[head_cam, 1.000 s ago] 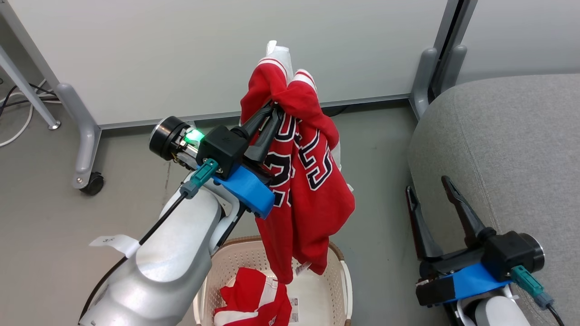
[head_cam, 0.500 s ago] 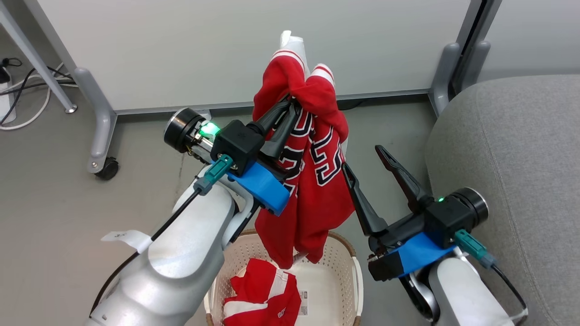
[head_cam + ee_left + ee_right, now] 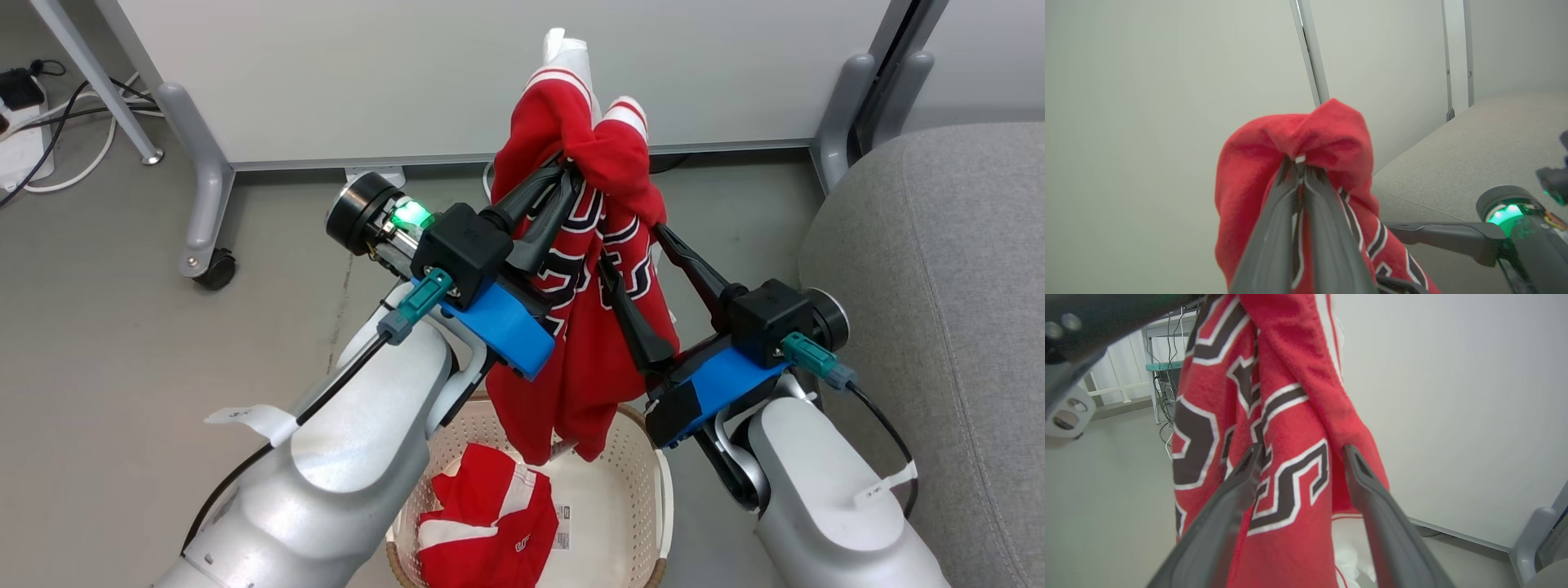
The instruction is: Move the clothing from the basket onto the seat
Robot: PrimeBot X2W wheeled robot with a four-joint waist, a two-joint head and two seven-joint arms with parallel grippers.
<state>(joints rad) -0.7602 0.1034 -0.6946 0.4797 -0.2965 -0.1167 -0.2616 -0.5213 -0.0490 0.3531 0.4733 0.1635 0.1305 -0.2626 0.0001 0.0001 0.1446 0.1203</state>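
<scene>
In the head view, the left end effector (image 3: 563, 173) is clamping shut on the bunched top of a red garment (image 3: 584, 376), which is hanging above the basket (image 3: 663, 498). The right end effector (image 3: 629, 245) is standing wide open, jaws spread either side of the hanging cloth and gripping nothing. A second red garment (image 3: 490, 523) is lying inside the basket, which is standing on the grey floor (image 3: 106, 343). The light-grey seat (image 3: 939, 286) is occupying the right side. A white partition panel (image 3: 408, 65) on a castered leg (image 3: 204, 196) is closing the background, with cables (image 3: 114, 94) trailing at far left. In the left wrist view, the closed jaws are pinching red fabric before the panel, with the seat lying at right. In the right wrist view, the spread jaws are flanking the lettered cloth, with the floor lying at left and the panel standing at right.
</scene>
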